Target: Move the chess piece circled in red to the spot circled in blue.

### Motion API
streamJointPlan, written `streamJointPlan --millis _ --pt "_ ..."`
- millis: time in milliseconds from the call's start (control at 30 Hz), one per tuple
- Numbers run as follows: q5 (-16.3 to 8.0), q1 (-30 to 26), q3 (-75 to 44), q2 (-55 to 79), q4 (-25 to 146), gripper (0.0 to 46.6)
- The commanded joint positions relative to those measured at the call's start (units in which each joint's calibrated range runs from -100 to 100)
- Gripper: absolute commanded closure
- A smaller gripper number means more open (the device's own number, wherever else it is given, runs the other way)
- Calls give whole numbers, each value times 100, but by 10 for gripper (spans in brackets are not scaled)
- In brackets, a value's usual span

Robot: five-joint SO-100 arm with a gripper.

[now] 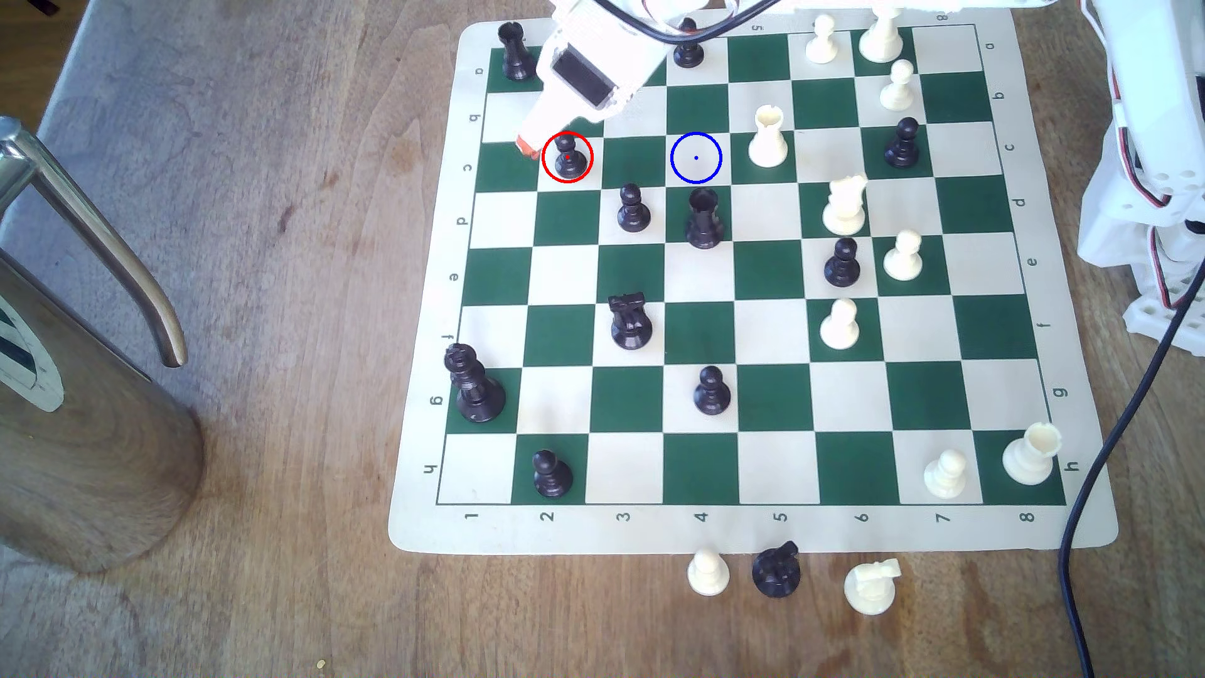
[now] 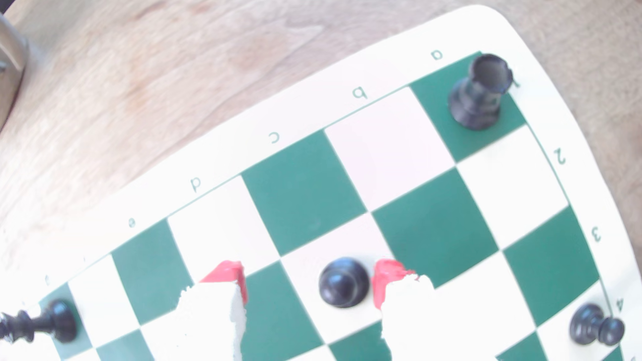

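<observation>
Exterior view: a green-and-cream chessboard (image 1: 750, 521) lies on a wooden table (image 1: 293, 326). The chess piece circled in red (image 1: 568, 158), a small glossy black pawn with a ball head, thin collar and flared round base, stands upright on a cream square in row c, column 2, near the board's edge on the exterior view's left. The spot circled in blue (image 1: 696, 158) is a cream square in the same row, two columns toward the exterior view's right, with nothing standing on it; a green square lies between it and the pawn. The white arm reaches down from the top edge, and the gripper (image 1: 544, 151) sits low beside the pawn, one red-tipped finger (image 1: 525, 146) showing just to the pawn's left in this view; the other finger is hidden behind the arm's body. A black rook (image 1: 515, 51) stands on the corner square of row a.

Wrist view: the pawn (image 2: 344, 282) is seen from above, its round head centred over the base. The gripper (image 2: 309, 281) is spread wide, and the pawn stands between the red pads (image 2: 384, 277), just beside one and well apart from the other; contact cannot be judged. The rook (image 2: 479, 92) shows its hollow notched top here.
</observation>
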Motion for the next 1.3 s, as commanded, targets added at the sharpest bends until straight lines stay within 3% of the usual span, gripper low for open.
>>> streamJointPlan --millis 0,833,1267 --pt "0 -1 -335 -194 -73 268" --pt "24 -55 -344 213 -163 279" --pt "24 -47 -380 408 -425 306"
